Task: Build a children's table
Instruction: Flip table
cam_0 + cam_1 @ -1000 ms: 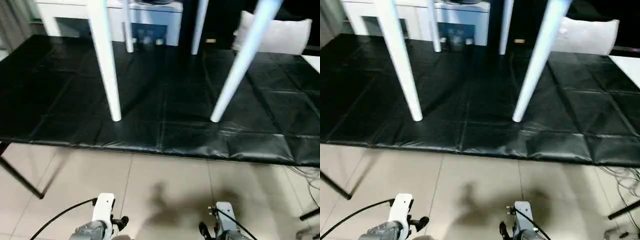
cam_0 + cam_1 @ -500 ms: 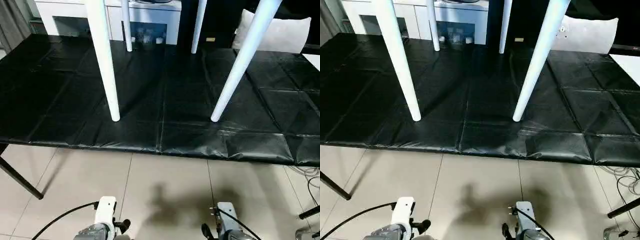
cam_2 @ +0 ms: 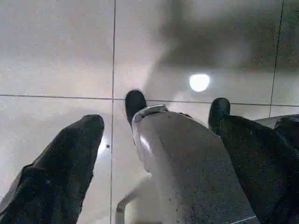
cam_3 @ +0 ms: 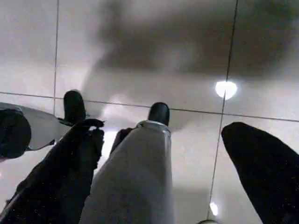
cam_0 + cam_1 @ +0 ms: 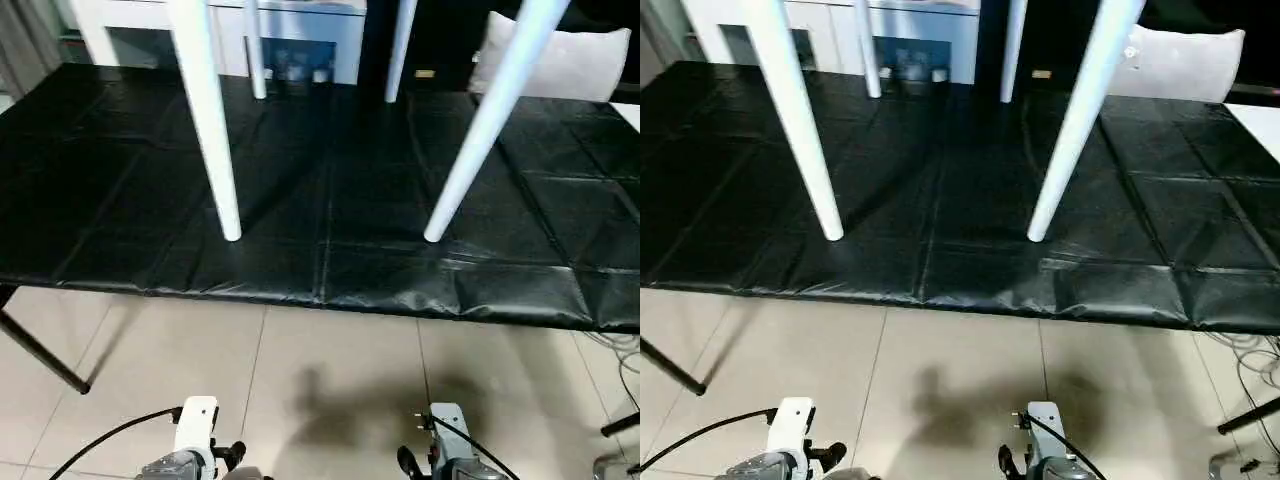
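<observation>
Children's table (image 5: 210, 130): four white tubular legs visible, standing upright on the black-covered work table (image 5: 330, 270). Two near legs end close to the cover's front edge, the right-hand one (image 5: 480, 130) leaning outward; two far legs (image 5: 398, 50) show further back. The top is cut off by the upper frame edge.

Against the frame a second ago: the legs stand at the same spots on the cover and nothing on the work table has shifted. The left forearm sits a little lower and further left at the bottom edge of the head views, the right one practically unchanged.

Left gripper (image 3: 154, 135): black fingers (image 3: 70, 163) spread wide, nothing between them, pointing down at the tiled floor (image 3: 56, 46). Right gripper (image 4: 168, 154): fingers (image 4: 261, 172) likewise spread wide and empty, over the same tiles.

Both grippers hang low in front of the work table, below its edge. The children's table is ahead of and above them, well apart, no contact. Its near left leg is ahead of the left gripper, its near right leg ahead of the right gripper.
</observation>
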Robot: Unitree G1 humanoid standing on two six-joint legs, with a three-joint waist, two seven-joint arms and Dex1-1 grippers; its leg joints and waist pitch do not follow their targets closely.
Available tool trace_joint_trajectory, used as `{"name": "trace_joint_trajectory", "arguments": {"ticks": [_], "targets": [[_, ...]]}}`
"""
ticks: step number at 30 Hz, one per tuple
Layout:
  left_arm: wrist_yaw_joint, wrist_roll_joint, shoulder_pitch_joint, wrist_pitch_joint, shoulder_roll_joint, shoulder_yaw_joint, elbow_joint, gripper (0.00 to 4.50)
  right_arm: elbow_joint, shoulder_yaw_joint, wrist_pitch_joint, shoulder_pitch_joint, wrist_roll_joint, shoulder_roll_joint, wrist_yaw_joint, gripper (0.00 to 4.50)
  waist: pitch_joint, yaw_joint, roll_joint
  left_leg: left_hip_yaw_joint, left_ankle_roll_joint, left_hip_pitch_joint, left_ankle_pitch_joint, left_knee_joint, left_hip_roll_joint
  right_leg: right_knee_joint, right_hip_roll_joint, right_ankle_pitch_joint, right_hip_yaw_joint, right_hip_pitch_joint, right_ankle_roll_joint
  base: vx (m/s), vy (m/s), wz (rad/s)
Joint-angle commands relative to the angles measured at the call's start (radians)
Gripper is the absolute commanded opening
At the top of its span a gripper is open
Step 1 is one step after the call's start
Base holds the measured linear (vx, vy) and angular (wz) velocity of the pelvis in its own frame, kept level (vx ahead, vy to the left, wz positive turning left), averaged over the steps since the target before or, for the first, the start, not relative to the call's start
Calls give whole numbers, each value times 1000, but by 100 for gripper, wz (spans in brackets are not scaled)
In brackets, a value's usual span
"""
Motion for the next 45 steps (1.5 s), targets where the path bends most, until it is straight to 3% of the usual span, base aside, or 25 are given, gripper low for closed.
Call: {"name": "trace_joint_trajectory", "arguments": {"ticks": [1,7,14,45], "targets": [[6,7,-7,2,-6,8,9,443,-10,-7,9,-7,-5,0,0,450,-30,-2,5,-39,40,11,-251,-96,110,-82,-128,-107,63,21,-272,0,0,0],[11,12,-5,-2,-9,11,13,443,-10,-9,18,-10,-9,4,14,450,-33,-2,5,-37,59,8,-208,-92,108,-76,-128,-41,62,24,-278,0,0,0],[11,12,-5,-2,-9,11,13,443,-10,-9,18,-10,-9,4,14,450,-29,-3,6,-38,46,9,-243,-97,110,-83,-128,-98,63,20,-273,0,0,0],[11,12,-5,-2,-9,11,13,443,-10,-9,18,-10,-9,4,14,450,-25,-4,7,-38,40,9,-254,-102,112,-88,-129,-123,66,16,-265,0,0,0]]}}
